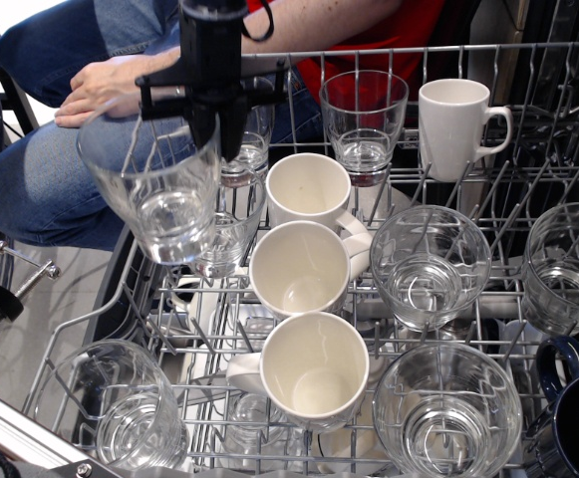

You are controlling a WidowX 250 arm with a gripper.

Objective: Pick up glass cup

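Observation:
The glass cup (159,189), a large clear tumbler with a wide mouth and thick base, hangs upright in the air above the left side of the dishwasher rack (389,52). My black gripper (212,127) comes down from the top and is shut on the cup's right rim, one finger inside and one outside. The cup is clear of the rack wires.
The rack holds three white mugs (304,267) in the middle, another white mug (456,124) at the back right, and several other clear glasses (431,264). A narrower glass (227,234) stands just below the lifted cup. A seated person (110,90) is behind the rack.

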